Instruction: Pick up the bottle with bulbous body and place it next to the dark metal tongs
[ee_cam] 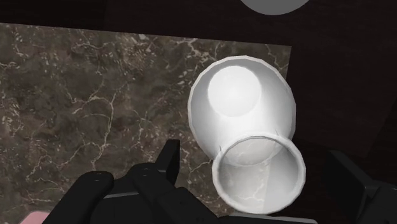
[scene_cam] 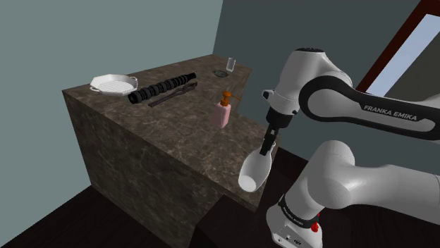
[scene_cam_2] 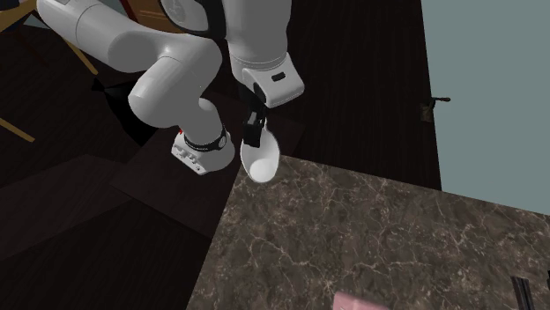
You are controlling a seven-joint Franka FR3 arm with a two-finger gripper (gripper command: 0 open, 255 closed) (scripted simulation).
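Observation:
A white bottle [scene_cam: 252, 172] with a bulbous body and a wide open neck sits at the near corner of the dark marble counter [scene_cam: 162, 134], by the stand. It leans, its neck pointing up at the hand. My gripper [scene_cam: 266, 146] is over it and open. In the wrist view the gripper [ee_cam: 254, 167] straddles the bottle [ee_cam: 245, 108]; the neck lies between the fingers [ee_cam: 167, 162] with a gap on each side. In the second exterior view the gripper [scene_cam_2: 253, 132] hangs above the bottle [scene_cam_2: 260, 157]. The dark tongs [scene_cam: 176, 94] lie far off at the counter's back.
Next to the tongs lies a black knobbly roller [scene_cam: 161, 87], with a white dish [scene_cam: 113, 85] at the far corner. A pink pump dispenser [scene_cam: 224, 111] stands mid-counter. A glass [scene_cam: 230, 64] stands by the wall. Dark floor lies beyond the counter's edge.

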